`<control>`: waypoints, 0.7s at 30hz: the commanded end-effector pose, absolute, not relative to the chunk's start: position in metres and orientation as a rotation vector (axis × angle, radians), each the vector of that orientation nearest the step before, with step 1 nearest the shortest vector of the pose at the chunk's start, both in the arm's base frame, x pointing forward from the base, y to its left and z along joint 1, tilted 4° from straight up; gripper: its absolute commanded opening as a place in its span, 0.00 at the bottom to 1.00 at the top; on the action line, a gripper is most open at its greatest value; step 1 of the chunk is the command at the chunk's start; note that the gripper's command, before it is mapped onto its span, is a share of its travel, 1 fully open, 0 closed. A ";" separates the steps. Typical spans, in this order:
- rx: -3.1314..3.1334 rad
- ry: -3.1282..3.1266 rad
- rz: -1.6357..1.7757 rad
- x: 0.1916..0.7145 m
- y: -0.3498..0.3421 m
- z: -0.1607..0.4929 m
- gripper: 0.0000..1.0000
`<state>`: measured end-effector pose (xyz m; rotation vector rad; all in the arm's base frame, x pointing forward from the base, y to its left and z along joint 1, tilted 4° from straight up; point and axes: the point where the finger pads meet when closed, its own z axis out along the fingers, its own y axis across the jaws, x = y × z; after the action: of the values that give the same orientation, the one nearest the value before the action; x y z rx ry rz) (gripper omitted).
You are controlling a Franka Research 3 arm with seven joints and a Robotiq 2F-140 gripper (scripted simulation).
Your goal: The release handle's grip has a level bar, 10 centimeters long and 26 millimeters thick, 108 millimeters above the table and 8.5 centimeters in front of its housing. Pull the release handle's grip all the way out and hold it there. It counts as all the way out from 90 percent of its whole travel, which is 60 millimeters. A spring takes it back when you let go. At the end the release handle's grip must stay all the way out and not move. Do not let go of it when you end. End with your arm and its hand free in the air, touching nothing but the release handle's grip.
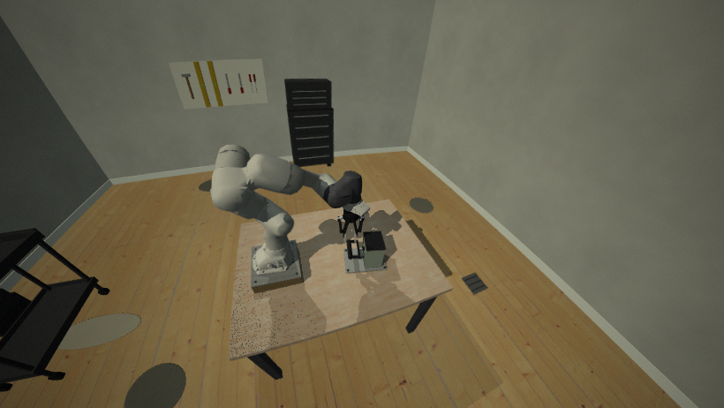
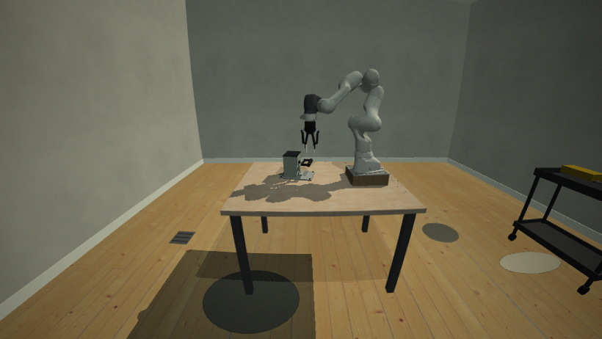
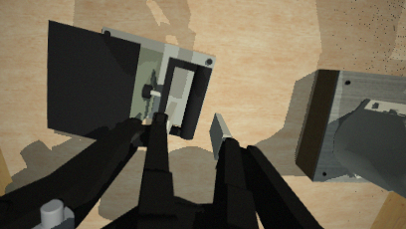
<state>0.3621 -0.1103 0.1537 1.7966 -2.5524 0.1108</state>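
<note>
The release handle sits on a grey plate on the table: a grey housing with a dark top [image 1: 373, 248] [image 2: 290, 164] [image 3: 92, 82] and a black looped grip with a level bar [image 1: 354, 249] [image 2: 306, 161] [image 3: 196, 102] in front of it. The grip stands close to the housing. My gripper [image 1: 350, 233] [image 2: 309, 148] [image 3: 193, 117] hangs in the air above the grip, pointing down. Its fingers are partly open with nothing between them. It touches nothing.
My arm's base block [image 1: 275, 273] [image 2: 366, 175] [image 3: 343, 131] stands on the table beside the handle unit. A black cart [image 2: 564, 210] and a black drawer cabinet [image 1: 309, 121] stand on the floor, far from the table.
</note>
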 end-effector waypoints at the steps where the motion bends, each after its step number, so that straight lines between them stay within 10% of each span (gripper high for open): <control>1: 1.802 -2.547 0.107 0.361 -0.111 0.154 0.32; 21: 1.802 -2.547 0.107 0.362 -0.112 0.141 0.32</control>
<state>0.3598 -0.1119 0.1439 1.7892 -2.5493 0.1016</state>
